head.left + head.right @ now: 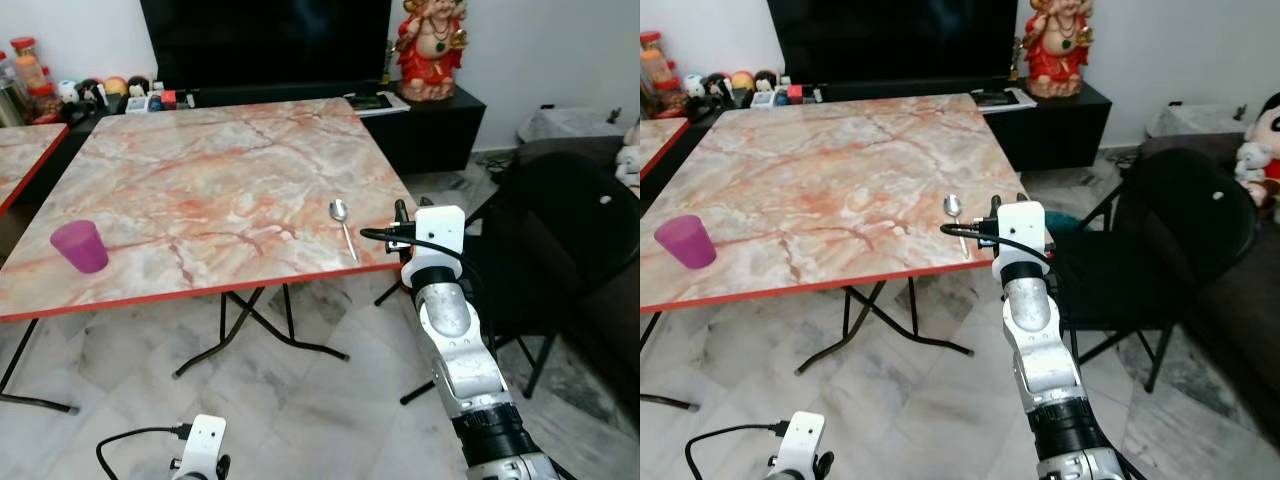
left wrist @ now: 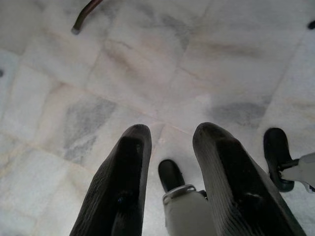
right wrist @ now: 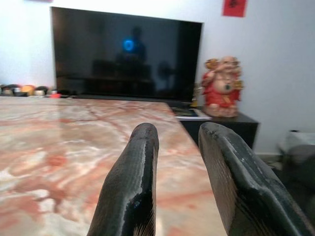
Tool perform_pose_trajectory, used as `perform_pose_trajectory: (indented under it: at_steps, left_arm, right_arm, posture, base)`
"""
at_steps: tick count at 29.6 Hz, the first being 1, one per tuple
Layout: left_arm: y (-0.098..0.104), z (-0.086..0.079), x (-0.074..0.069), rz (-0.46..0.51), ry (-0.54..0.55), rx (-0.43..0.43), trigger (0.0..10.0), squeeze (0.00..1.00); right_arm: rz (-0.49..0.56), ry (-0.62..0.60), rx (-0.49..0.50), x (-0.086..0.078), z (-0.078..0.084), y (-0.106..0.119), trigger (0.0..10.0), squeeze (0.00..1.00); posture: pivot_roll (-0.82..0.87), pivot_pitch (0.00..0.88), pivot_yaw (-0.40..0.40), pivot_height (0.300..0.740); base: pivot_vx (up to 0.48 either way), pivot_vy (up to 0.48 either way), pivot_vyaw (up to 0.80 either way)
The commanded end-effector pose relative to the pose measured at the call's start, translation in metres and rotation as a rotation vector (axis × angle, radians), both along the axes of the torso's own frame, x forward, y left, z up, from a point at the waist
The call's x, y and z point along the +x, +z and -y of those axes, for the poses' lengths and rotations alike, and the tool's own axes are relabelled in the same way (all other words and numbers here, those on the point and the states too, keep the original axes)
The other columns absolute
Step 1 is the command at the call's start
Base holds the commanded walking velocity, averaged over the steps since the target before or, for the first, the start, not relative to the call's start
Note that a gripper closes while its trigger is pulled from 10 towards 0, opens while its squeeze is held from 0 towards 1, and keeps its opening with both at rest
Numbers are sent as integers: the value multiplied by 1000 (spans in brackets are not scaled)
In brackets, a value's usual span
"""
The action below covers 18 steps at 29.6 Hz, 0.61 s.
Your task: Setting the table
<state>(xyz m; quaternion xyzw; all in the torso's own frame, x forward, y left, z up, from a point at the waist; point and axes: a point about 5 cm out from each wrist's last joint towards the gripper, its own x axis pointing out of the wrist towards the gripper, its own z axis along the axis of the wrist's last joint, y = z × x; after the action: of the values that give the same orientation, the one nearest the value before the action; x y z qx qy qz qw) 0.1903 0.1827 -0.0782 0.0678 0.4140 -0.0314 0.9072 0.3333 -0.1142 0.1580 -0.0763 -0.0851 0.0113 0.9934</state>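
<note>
left eye view: right claw (image 1: 400,212) beside the spoon (image 1: 344,226), empty.
fingers slightly parted, probably lining up with the spoon at the worktop (image 1: 200,180) edge.

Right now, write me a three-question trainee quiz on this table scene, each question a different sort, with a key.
1. True or false: the spoon lies on the marble table, near its right edge.
2. Which item stands near the table's front left corner? A) a plate B) a purple cup C) a bowl
3. Fill in: the right claw is raised at the table's right edge; the left claw hangs over the ____.

Key: 1 true; 2 B; 3 floor.
</note>
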Motion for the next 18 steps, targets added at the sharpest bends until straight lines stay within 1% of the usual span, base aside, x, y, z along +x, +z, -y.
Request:
perform_pose_trajectory:
  at_steps: [1, 4, 6, 8, 10, 13, 18]
  left_arm:
    - [1, -2, 1, 2, -7, 11, 10000, 0]
    - [1, -1, 1, 4, -10, 11, 10000, 0]
    - [1, 0, 2, 6, -14, 9, 10000, 0]
    - [1, 1, 3, 6, -14, 7, 10000, 0]
    - [2, 1, 3, 7, -14, 7, 10000, 0]
    - [2, 1, 3, 7, -10, 5, 10000, 0]
    - [1, 1, 2, 4, -5, 5, 10000, 0]
  right_arm:
    - [14, 24, -9, 0, -5, 3, 10000, 0]
    - [16, 41, -40, 0, -7, 3, 10000, 0]
    - [2, 44, -61, -1, -8, 1, 10000, 0]
    - [8, 43, -52, 0, -8, 2, 10000, 0]
    - [10, 40, -18, -1, -8, 2, 10000, 0]
    - [11, 34, -27, 0, -7, 3, 10000, 0]
    - [7, 23, -16, 0, -5, 2, 10000, 0]
  posture:
    - [-81, 0, 7, 736]
    - [-83, 0, 8, 736]
    - [-82, 0, 8, 736]
    - [-81, 0, 7, 736]
    - [-80, 0, 5, 736]
    - [-79, 0, 5, 736]
    - [-74, 0, 5, 736]
  base:
    - [337, 0, 0]
    - [340, 0, 0]
    - [339, 0, 503]
    - [337, 0, 531]
    - [341, 0, 0]
    - [340, 0, 0]
    - [339, 0, 0]
